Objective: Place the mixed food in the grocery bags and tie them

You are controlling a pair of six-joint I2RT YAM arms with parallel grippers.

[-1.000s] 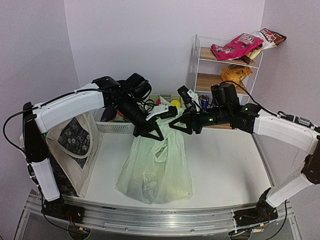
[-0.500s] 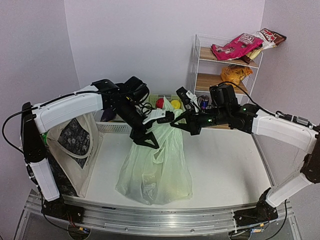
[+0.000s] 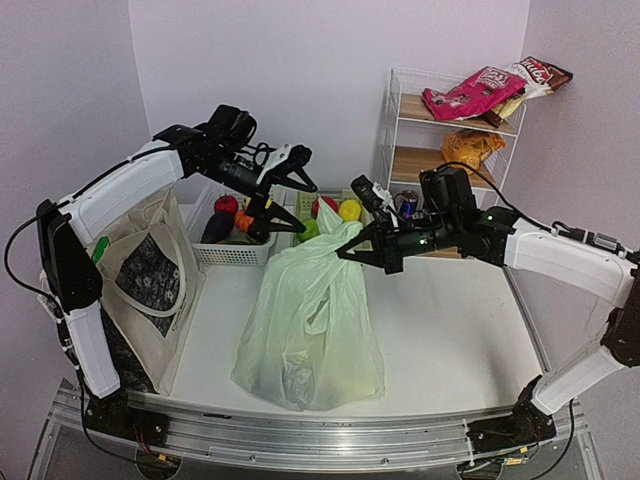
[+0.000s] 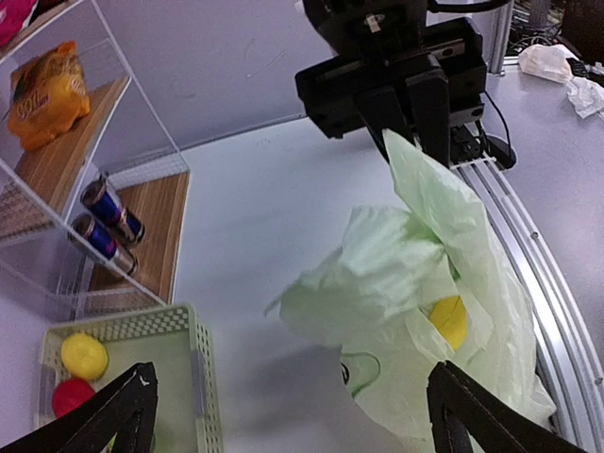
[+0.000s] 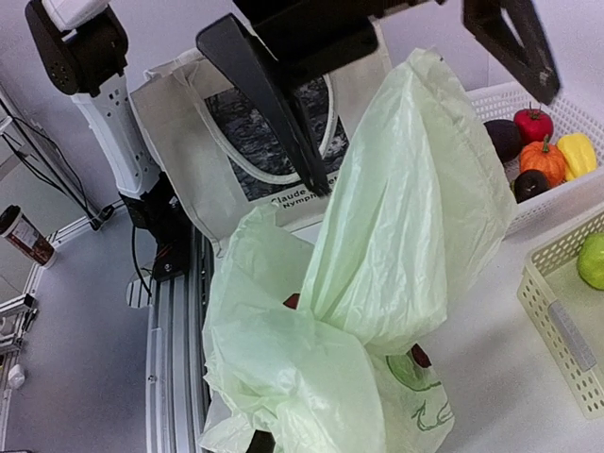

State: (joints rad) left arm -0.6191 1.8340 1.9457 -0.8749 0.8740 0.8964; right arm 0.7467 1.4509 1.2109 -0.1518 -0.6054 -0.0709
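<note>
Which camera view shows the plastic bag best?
Top external: the whole plastic bag shows, from its top pinched in the right gripper down to the table. Left wrist shows only its upper part, with a yellow item inside. Right wrist shows just crumpled upper folds, close up.

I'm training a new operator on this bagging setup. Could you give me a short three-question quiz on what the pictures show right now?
1. True or false: the left gripper is open and holds nothing.
2. What does the right gripper pinch? A) the top of the green plastic bag B) the canvas tote C) the white basket
3. Fill in: the two drink cans lie on the wooden shelf just ___ the orange packet.
Key: 1 true; 2 A; 3 below.
</note>
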